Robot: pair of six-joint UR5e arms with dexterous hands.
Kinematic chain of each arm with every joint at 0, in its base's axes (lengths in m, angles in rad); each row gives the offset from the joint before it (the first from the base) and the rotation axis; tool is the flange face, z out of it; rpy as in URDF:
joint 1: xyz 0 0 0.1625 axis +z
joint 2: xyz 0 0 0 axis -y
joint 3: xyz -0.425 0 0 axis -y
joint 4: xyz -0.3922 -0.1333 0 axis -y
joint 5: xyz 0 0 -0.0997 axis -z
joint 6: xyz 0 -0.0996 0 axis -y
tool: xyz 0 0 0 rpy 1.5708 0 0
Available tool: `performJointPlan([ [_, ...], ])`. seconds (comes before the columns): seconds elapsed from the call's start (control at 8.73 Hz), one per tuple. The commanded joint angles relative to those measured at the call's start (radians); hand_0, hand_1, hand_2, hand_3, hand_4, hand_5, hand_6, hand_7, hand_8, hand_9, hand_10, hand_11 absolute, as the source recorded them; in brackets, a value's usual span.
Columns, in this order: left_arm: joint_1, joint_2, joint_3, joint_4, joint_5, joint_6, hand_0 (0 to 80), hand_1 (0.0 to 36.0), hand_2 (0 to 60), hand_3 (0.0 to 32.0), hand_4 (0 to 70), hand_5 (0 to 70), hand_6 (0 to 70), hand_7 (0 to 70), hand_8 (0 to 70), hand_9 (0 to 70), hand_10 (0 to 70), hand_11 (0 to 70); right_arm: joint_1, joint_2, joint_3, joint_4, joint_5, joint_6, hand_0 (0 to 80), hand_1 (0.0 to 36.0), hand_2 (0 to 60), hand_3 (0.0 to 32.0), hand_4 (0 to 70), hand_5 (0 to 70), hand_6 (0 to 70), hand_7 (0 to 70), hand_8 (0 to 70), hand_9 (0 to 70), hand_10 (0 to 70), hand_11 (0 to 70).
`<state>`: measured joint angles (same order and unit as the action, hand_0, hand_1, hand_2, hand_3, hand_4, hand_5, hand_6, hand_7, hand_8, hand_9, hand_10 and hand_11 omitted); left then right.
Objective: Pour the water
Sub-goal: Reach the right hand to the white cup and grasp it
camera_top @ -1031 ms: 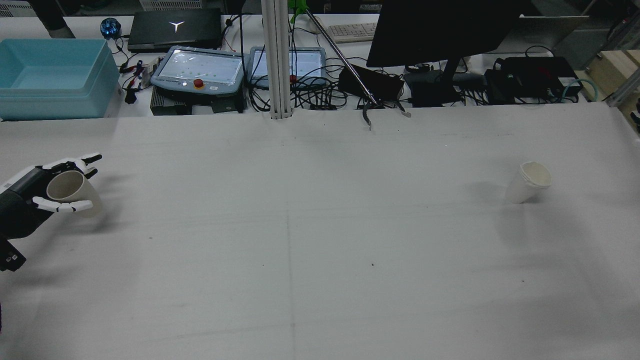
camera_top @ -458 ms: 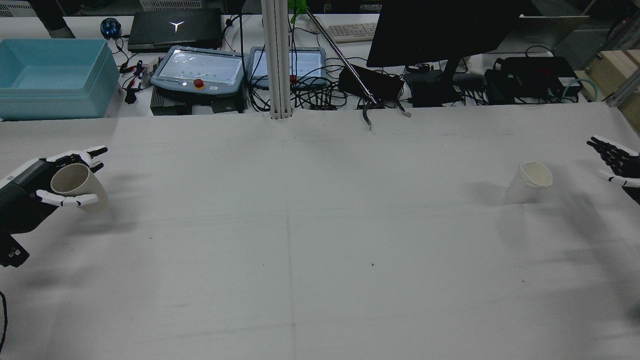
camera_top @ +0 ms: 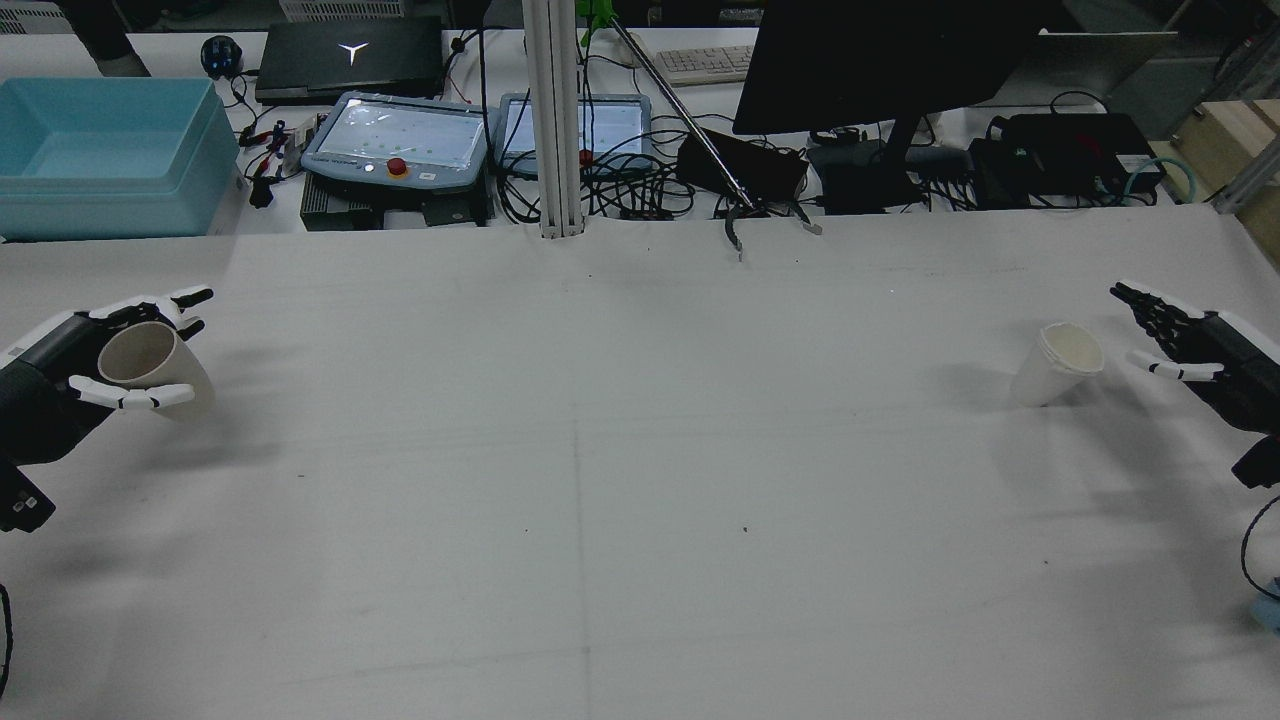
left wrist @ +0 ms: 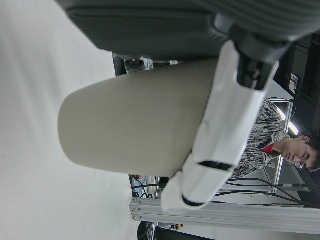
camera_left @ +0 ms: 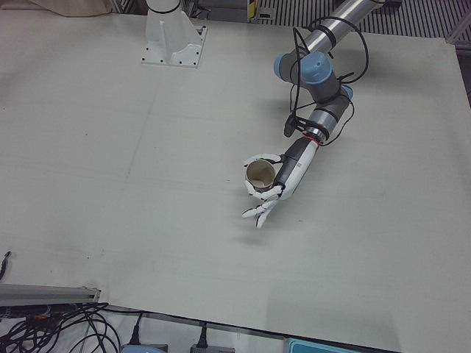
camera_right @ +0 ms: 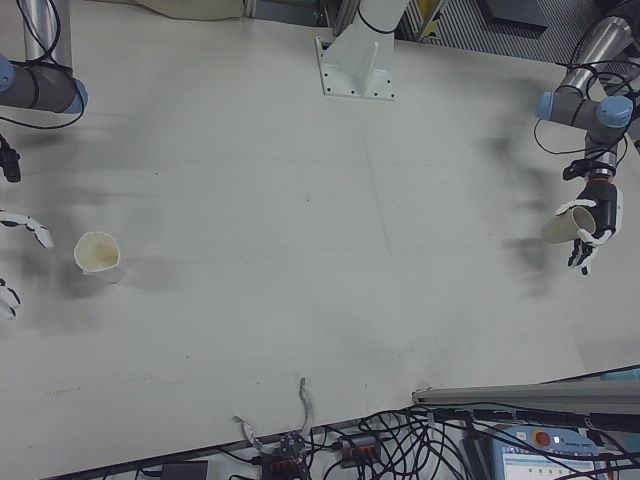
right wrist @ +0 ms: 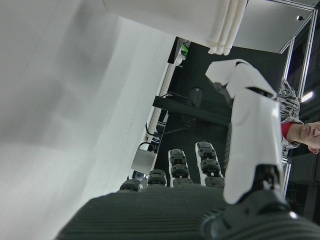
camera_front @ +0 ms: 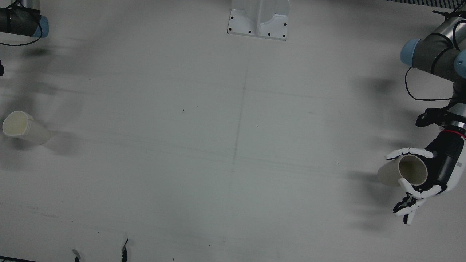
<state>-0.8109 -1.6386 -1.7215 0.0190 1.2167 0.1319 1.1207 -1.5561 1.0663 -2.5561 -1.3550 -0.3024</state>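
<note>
While the right hand closes in: the right hand (camera_top: 1190,345) now sits near the standing cup, having come in from the table's edge over the last second, when it was first out of the rear view altogether
Right hand state: fingers spread wide and holding nothing, palm turned toward the cup, not yet touching it
Standing cup: the white paper cup (camera_top: 1058,364) rests on the table (camera_top: 640,480) at the robot's right, mouth up, leaning a little in the rear view
Left hand state: the left hand (camera_top: 90,365) is wrapped around the other paper cup (camera_top: 150,365), thumb across its front wall
Left hand change: it has risen slightly and holds the cup clear of the table, mouth tilted back toward the arm
Meaning for the task: one cup appears secured and the second grasp looks imminent; pouring has not begun and the two cups remain well apart
Contents: whether either cup holds water cannot be told
</note>
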Motion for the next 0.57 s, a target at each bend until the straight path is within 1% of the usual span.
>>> performJointPlan([
  [0.0, -0.001, 0.003, -0.001, 0.001, 0.0, -0.005, 80.0, 36.0, 60.0, 0.0, 62.4, 70.0, 15.6, 15.4, 4.6, 2.4, 6.6, 13.6, -0.038, -0.007, 0.018, 0.0, -0.004, -0.021, 60.8, 31.0, 22.7, 0.0, 2.8, 8.7, 9.8, 8.0, 2.9, 1.4, 0.0, 0.0],
  [0.11, -0.001, 0.003, 0.002, 0.001, 0.0, -0.009, 80.0, 36.0, 60.0, 0.0, 62.3, 70.0, 15.6, 15.4, 4.8, 2.5, 6.6, 13.6, -0.045, -0.009, 0.02, -0.001, -0.006, -0.024, 60.4, 29.7, 17.3, 0.0, 0.0, 8.4, 8.5, 5.8, 2.0, 0.5, 0.0, 0.0],
  [0.23, -0.001, 0.003, 0.003, 0.001, 0.0, -0.009, 80.0, 36.0, 60.0, 0.0, 63.1, 70.0, 15.7, 15.4, 4.7, 2.5, 6.6, 13.6, -0.053, -0.009, 0.026, -0.001, -0.006, -0.033, 61.4, 30.5, 17.4, 0.0, 0.0, 8.7, 7.9, 4.8, 1.8, 0.4, 0.0, 0.0],
  [0.34, -0.001, 0.005, 0.006, 0.001, 0.0, -0.009, 80.0, 36.0, 60.0, 0.0, 63.1, 70.0, 15.8, 15.6, 4.8, 2.6, 6.7, 13.8, -0.064, -0.01, 0.038, -0.003, -0.007, -0.049, 63.5, 32.7, 19.3, 0.0, 0.0, 9.3, 7.3, 3.7, 1.8, 0.5, 0.0, 0.0],
  [0.46, -0.001, 0.005, 0.01, 0.001, 0.0, -0.009, 80.0, 36.0, 60.0, 0.0, 62.4, 70.0, 15.8, 15.4, 4.8, 2.6, 6.8, 14.0, -0.067, -0.01, 0.064, -0.01, -0.006, -0.079, 64.3, 33.5, 19.4, 0.0, 0.0, 9.6, 7.0, 3.5, 1.6, 0.5, 0.0, 0.0],
])
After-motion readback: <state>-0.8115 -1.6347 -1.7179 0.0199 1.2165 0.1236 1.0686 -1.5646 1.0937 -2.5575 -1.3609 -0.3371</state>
